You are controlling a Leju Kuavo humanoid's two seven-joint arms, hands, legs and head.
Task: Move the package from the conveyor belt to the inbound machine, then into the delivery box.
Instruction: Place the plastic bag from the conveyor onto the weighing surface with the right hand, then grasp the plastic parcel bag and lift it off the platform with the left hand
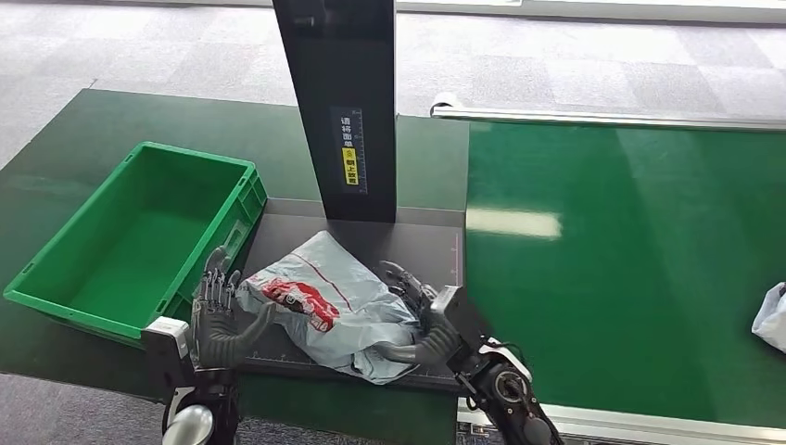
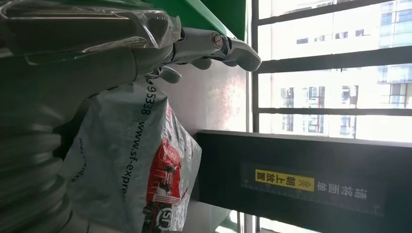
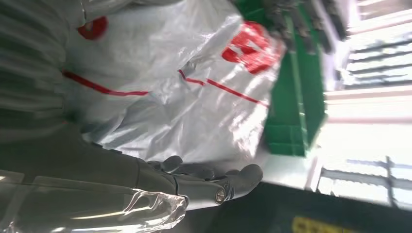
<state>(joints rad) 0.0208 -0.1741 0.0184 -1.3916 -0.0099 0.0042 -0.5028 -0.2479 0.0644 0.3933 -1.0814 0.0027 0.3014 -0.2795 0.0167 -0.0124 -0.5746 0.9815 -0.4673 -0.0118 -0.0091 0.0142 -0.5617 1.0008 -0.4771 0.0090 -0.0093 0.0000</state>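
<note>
The package (image 1: 324, 301), a crumpled grey plastic mailer with a red logo, lies on the black platform (image 1: 371, 236) of the inbound machine, in front of its dark column (image 1: 343, 102). My left hand (image 1: 221, 320) stands against the package's left side, fingers straight and apart, thumb touching the bag. My right hand (image 1: 428, 320) cups the right side, its thumb at the lower edge. The left wrist view shows the package (image 2: 131, 160) against the palm, with the fingers (image 2: 228, 46) stretched past it. In the right wrist view the package (image 3: 184, 97) lies beside the spread right hand (image 3: 145, 184).
The green delivery box (image 1: 130, 236) stands open just left of the platform, close to my left hand. The green conveyor belt (image 1: 621, 260) runs on the right, and a second pale package (image 1: 771, 315) sits at its far right edge. Grey floor lies beyond.
</note>
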